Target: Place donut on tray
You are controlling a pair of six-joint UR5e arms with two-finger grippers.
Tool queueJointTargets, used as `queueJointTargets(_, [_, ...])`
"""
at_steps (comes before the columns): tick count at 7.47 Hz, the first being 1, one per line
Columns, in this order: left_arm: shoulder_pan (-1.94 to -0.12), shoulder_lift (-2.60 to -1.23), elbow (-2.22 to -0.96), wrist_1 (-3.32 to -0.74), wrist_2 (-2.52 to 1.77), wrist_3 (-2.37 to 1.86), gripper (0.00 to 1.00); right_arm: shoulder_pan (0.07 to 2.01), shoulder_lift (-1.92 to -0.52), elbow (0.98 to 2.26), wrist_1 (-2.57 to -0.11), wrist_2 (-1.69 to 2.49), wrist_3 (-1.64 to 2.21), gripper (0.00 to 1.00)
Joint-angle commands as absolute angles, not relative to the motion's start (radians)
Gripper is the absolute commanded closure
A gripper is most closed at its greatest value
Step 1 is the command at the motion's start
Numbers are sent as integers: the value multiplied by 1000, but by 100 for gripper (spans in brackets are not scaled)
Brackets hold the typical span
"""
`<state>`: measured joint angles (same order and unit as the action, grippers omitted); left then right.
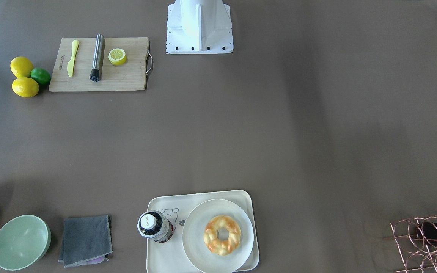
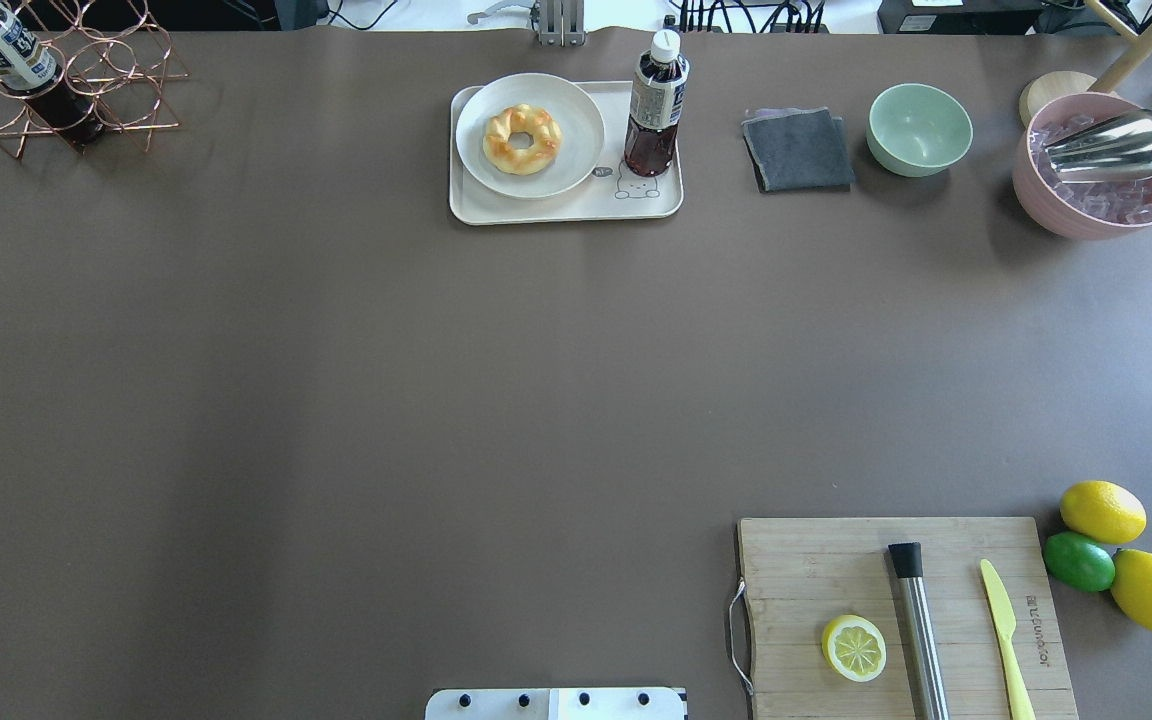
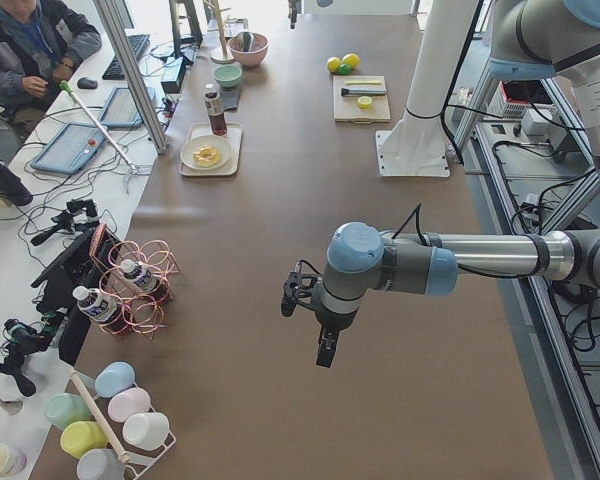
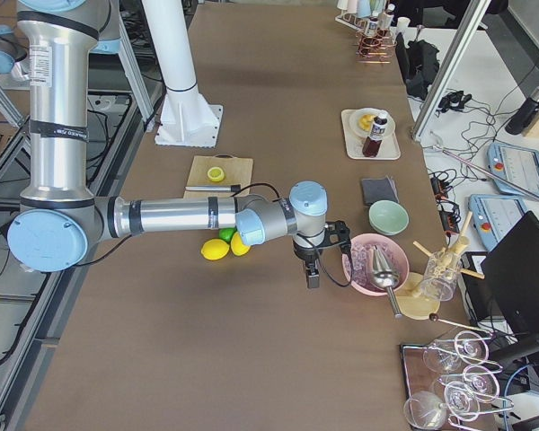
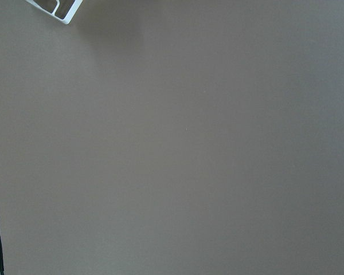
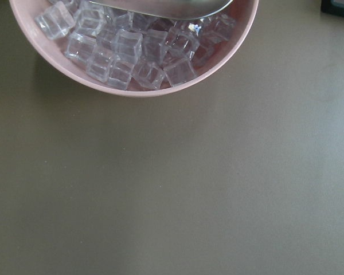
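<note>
Sitting upper centre overhead, the donut (image 2: 522, 139) lies on a plate (image 2: 581, 125) in the tray (image 2: 556, 208); I cannot tell if my left gripper (image 3: 324, 358) or right gripper (image 4: 312, 278) is open.

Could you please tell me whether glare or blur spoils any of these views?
Overhead exterior: sharp, glare only on the metal scoop in the pink bowl. Exterior front-facing: even light, the donut crisp on its plate. Right wrist-mounted: the ice cubes look slightly soft. Left wrist-mounted: almost nothing but plain table, so focus is hard to judge.
</note>
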<state>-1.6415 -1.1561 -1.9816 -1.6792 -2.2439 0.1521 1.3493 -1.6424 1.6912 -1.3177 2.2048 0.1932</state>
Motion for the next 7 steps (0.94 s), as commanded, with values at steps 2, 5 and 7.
queueJointTargets(2, [-1647,-1097,-1950,-1819,-2249,147,2,1348,-1643,1693,-1318,2214,196,0])
queueJointTargets(5, [-1651,-1098,-1914,-1824,-2250,150,2,1350,-1643,1694,-1318,2217,196,0])
queueJointTargets(7, [-1649,-1098,-1911,-1824,-2252,149,2,1348,-1643,1698,-1318,2220,196,0])
